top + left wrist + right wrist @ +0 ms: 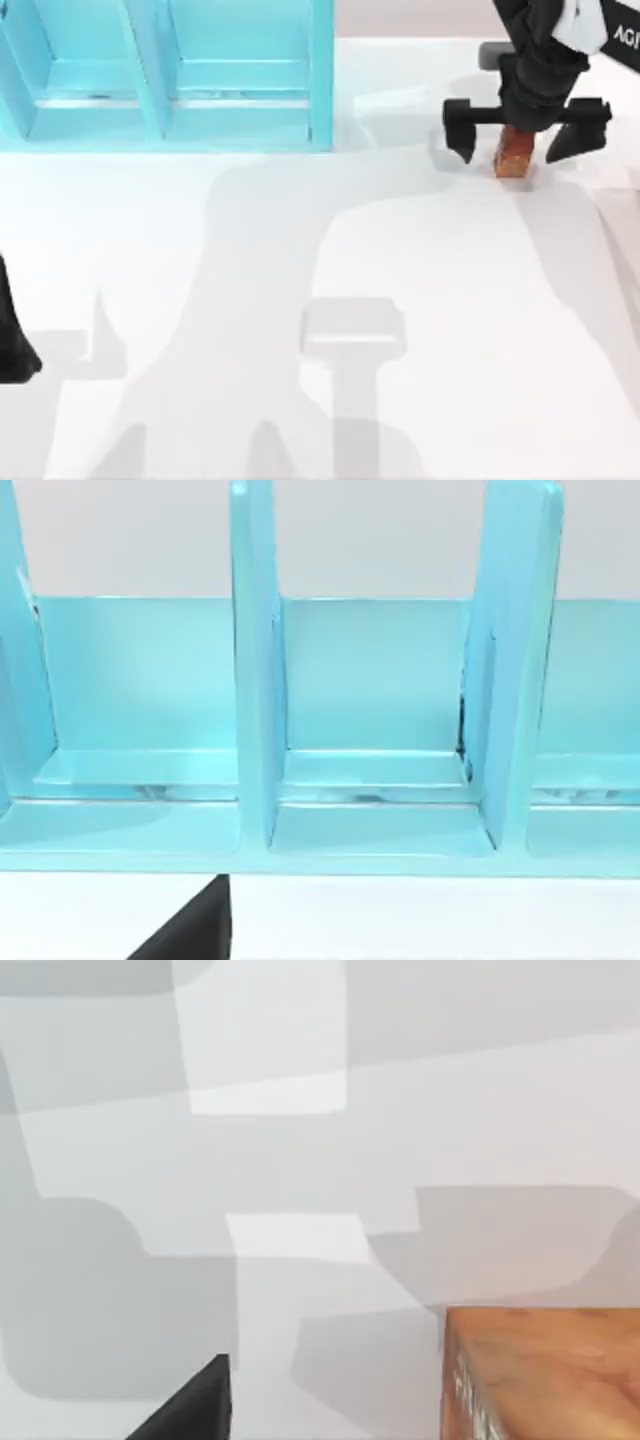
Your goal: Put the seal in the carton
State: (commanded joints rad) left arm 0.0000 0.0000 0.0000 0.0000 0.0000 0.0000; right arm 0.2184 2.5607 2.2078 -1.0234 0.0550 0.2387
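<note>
The seal is a small glossy reddish-brown block standing on the white table at the back right. My right gripper hangs straight over it, open, one black finger on each side and neither touching it. The right wrist view shows the seal's orange-brown top close up, with one finger well apart from it. The carton is a light blue box with upright dividers at the back left. The left wrist view looks into its compartments. My left arm stays parked at the table's left edge.
White table stretches between the seal and the carton, crossed by grey shadows of the arms. The carton's right wall stands roughly a third of the table's width to the left of the seal.
</note>
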